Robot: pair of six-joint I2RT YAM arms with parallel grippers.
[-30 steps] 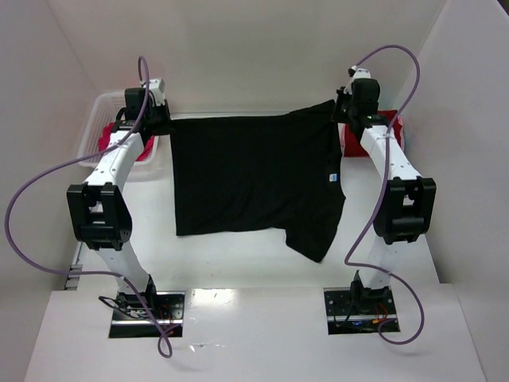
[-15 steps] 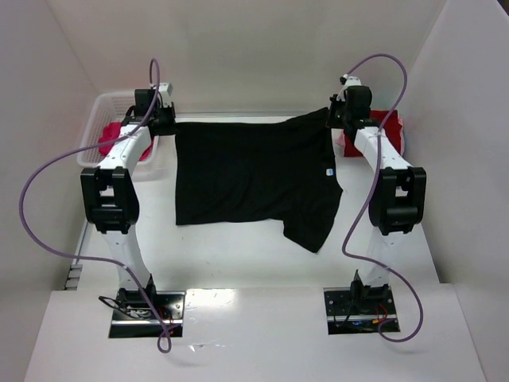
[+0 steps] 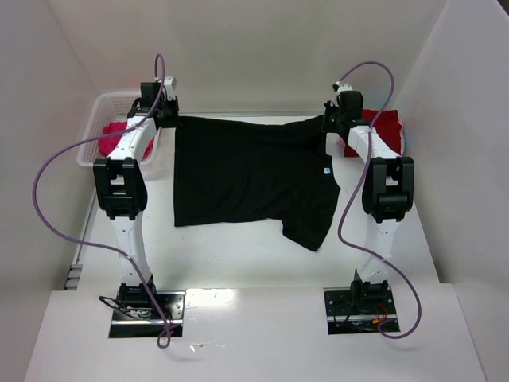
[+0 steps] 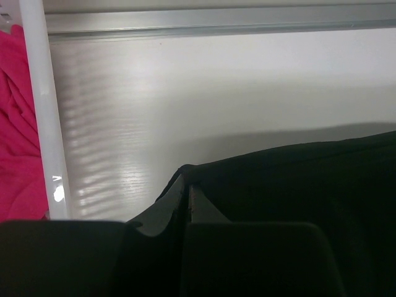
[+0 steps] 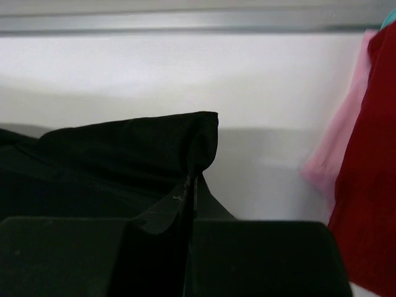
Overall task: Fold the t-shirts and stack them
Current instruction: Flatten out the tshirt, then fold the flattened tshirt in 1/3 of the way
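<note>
The black t-shirt lies spread across the middle of the table, one sleeve hanging toward the near right. My left gripper is shut on its far left corner; the left wrist view shows the pinched black cloth at the gripper. My right gripper is shut on the far right corner, and in the right wrist view the gripper pinches a fold of the black cloth. A dark red t-shirt lies at the far right. A magenta-pink t-shirt sits in the basket.
A white mesh basket stands at the far left, its white rim close beside my left gripper. A pale pink cloth edge lies next to the dark red t-shirt. White walls close in the table at the back and both sides.
Both arms have come down, lowering the black t-shirt's far edge with them. The right corner has moved inward to the left.
</note>
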